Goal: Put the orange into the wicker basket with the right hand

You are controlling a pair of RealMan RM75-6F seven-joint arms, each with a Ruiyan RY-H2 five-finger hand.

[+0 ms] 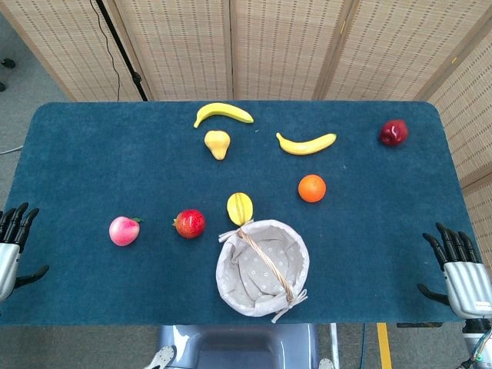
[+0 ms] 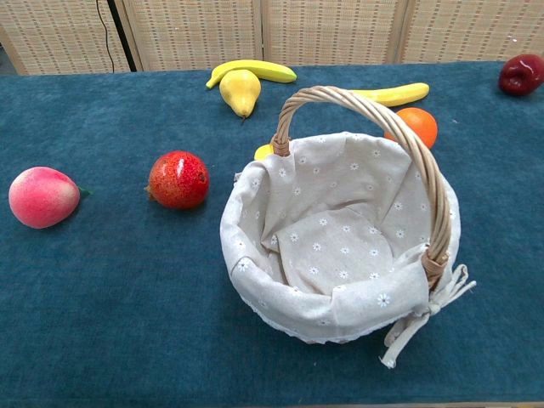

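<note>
Orange (image 1: 311, 188) sits on table (image 1: 92, 161) just beyond the wicker basket (image 1: 296, 250), right hand (image 1: 461, 269) empty with fingers spread at the near right edge, well apart from it.

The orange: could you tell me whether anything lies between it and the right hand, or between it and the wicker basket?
Nothing visible does. Bare cloth separates the right hand from the orange, and the wicker basket sits just in front of it; the yellow fruit lies off to the side.
</note>
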